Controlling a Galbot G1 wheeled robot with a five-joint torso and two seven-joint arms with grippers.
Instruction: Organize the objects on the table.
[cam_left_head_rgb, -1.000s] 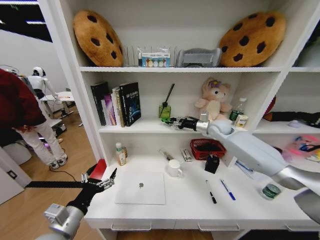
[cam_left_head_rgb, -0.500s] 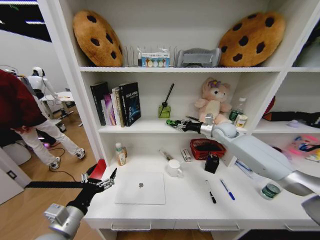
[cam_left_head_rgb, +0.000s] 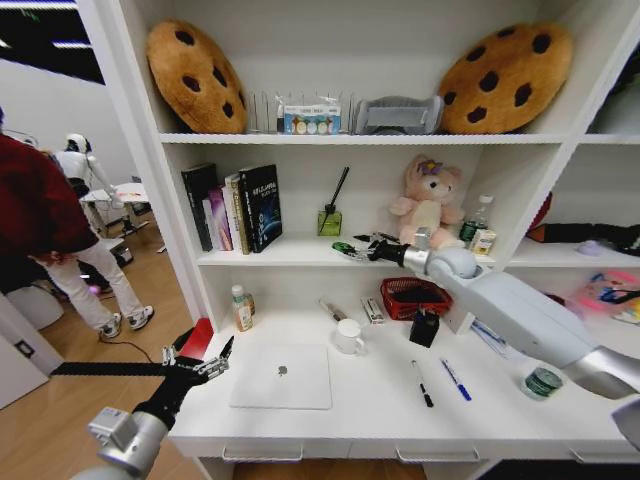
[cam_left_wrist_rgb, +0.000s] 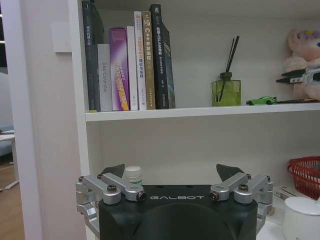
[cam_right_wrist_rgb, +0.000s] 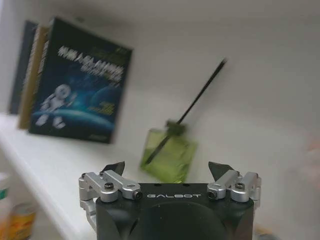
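Right gripper (cam_left_head_rgb: 352, 247) over shelf board, jaws spread — left gripper (cam_left_head_rgb: 197, 360) spread off table (cam_left_head_rgb: 380, 415) edge.

Perhaps a lab: mock study shelves (cam_left_head_rgb: 300, 252).

Your right gripper (cam_left_head_rgb: 362, 245) has drawn back along the middle shelf (cam_left_head_rgb: 285, 256), leaving the tiny green toy car (cam_left_head_rgb: 343, 247) resting there.

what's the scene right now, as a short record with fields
left gripper: open, hovering off the left end of the table
right gripper: open, up at the middle shelf beside the tiny green flat item
on table: laptop, black pen, blue pen, can
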